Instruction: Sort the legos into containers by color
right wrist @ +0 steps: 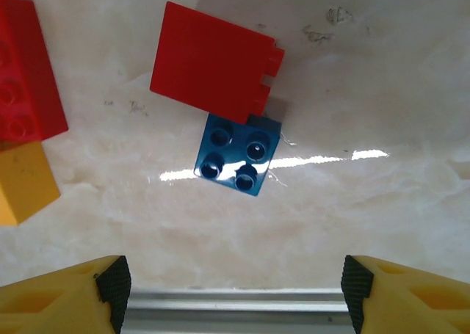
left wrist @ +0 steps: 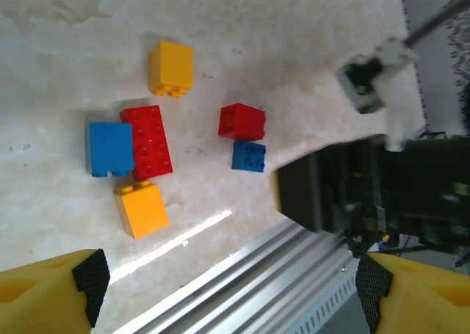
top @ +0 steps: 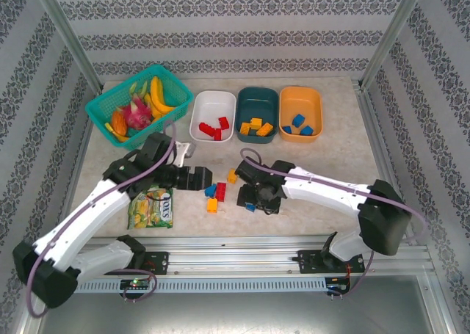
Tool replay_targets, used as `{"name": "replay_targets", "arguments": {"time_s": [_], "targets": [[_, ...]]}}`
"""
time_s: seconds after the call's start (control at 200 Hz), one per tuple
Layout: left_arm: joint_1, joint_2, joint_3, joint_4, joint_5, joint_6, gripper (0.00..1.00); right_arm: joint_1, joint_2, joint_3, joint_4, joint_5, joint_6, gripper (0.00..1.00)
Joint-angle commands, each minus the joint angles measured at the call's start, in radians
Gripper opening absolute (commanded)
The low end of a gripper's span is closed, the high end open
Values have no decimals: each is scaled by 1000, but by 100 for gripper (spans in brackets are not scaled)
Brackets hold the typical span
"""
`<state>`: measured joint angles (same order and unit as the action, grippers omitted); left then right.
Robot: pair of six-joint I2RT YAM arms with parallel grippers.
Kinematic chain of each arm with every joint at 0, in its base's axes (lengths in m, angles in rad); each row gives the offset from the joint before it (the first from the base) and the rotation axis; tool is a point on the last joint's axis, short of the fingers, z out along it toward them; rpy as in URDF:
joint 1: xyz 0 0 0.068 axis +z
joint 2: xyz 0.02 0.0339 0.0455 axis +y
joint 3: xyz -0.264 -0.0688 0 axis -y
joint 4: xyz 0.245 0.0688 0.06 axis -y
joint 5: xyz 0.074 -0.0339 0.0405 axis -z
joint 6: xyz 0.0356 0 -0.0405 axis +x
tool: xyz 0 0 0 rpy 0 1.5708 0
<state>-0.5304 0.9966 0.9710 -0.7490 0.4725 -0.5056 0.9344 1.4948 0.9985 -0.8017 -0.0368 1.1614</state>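
A: Surface?
B: Beige marbled bench (top: 330,158), with patterned wallpaper walls around it.
A: Fingers first.
B: Left fingers (left wrist: 89,281) are spread wide with nothing between them and touch nothing. They hang over the bench near the loose legos (left wrist: 147,142). Right fingers (right wrist: 114,281) are also wide apart and empty. A small blue brick (right wrist: 239,154) lies studs-up on the bench below the gap, untouched, right beside a red brick (right wrist: 213,62).
A: Arms?
B: Left arm (top: 88,216) runs forward from the near-left base and bends right, wrist high beside the green snack packet (top: 152,208). Right arm (top: 330,191) stretches left from its base, wrist tipped down over the bricks.
A: Legos, tubs?
B: Six are loose on the bench in front of the tubs: two yellow, two red, two blue. Red ones sit in the white tub (top: 213,103), yellow in the dark teal tub (top: 257,99), blue in the orange tub (top: 301,97). The three tubs stand side by side at the far edge, right of the fruit basket (top: 110,103).
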Motion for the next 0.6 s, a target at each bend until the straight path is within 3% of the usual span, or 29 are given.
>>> {"name": "replay_targets", "arguments": {"time_s": [0.0, 0.2, 0.6], "targets": [[-11, -80, -30, -28, 31, -23, 89, 16, 58, 12, 28, 100, 129, 77], [-11, -152, -49, -58, 33, -38, 89, 26, 144, 9, 87, 116, 191, 74], [-11, -192, -47, -94, 46, -33, 89, 30, 240, 5, 147, 109, 237, 47]]}}
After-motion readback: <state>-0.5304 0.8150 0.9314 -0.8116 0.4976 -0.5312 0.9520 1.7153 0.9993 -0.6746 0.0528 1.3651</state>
